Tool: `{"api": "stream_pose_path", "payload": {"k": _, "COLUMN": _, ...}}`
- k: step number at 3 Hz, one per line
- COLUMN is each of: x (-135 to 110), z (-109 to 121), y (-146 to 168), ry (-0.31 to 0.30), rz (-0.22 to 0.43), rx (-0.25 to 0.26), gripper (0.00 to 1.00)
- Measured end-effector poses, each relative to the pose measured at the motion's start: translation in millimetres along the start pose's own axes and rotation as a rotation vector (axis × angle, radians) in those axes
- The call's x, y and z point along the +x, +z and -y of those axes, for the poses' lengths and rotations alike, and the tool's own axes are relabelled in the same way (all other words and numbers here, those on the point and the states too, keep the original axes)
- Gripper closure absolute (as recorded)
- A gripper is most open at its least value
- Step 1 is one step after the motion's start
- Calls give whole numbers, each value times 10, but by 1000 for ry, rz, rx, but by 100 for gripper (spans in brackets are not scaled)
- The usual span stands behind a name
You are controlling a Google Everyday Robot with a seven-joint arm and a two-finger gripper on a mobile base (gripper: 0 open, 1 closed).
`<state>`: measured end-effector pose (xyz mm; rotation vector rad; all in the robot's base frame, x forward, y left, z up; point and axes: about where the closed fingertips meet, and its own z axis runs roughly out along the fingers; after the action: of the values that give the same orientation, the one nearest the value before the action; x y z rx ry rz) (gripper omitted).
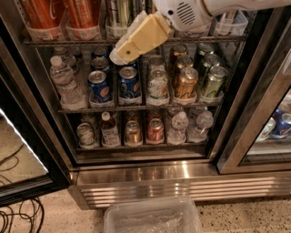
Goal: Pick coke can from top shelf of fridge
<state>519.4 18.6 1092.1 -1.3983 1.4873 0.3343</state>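
Two red coke cans (43,12) (83,12) stand in clear plastic tubs at the left end of the top shelf (68,42) of the fridge (136,175). Their tops are cut off by the frame's upper edge. My gripper (121,55), tan-coloured on a white arm, reaches in from the upper right. It hangs in front of the top shelf's edge, just right of and slightly below the second coke can. It holds nothing that I can see.
Blue Pepsi cans (99,86), a water bottle (63,84), gold (185,83) and green (213,81) cans fill the middle rack. More cans and bottles stand on the lower rack. A clear bin (152,218) sits on the floor. The neighbouring compartment (273,127) is at the right and cables (18,218) lie at the left.
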Motion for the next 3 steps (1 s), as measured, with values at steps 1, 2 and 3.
{"api": "stream_pose_path", "payload": {"k": 1, "x": -228, "z": -274, "y": 343, "ry": 59, "rz": 32, "rx": 14, "gripper": 0}}
{"api": "stream_pose_path", "payload": {"k": 2, "x": -414, "z": -401, "y": 662, "ry": 138, "rz": 47, "rx": 78, "gripper": 0}}
{"api": "stream_pose_path", "payload": {"k": 3, "x": -552, "z": -474, "y": 780, "ry": 216, "rz": 69, "rx": 133, "gripper": 0}}
